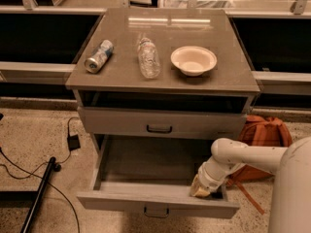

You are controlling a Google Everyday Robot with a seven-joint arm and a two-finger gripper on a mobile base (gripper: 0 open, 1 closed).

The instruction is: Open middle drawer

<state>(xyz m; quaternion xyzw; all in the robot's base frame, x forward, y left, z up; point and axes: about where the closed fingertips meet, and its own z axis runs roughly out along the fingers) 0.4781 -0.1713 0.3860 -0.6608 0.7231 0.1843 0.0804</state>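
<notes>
Grey-beige cabinet, seen from the front and slightly above in the single camera view, standing on a speckled floor. On its top a drinks can lies on its side at the left, a clear plastic bottle lies on its side in the centre, and a pale bowl stands upright at the right, each apart from the others. Below the top, the upper drawer, with a dark bar handle, sits almost shut, with a dark gap above its front. Under it the middle drawer stands pulled well out toward the camera, its small handle centred on the low front. The robot's white arm reaches in from the right. The gripper sits inside the middle drawer at its front right corner, just behind the front panel and well to the right of the handle. Whether the gripper is spread or pressed together cannot be told. An orange backpack lies on the floor to the right of the cabinet, behind the arm, and a small black power adapter lies on the floor at the left. The drawer looks open or nearly so, so the task seems close to done. To finish well, any remaining pull should run straight out along the slides, gently, and ease off before the drawer reaches its stop. The gripper should then lift clear without catching the front panel.
</notes>
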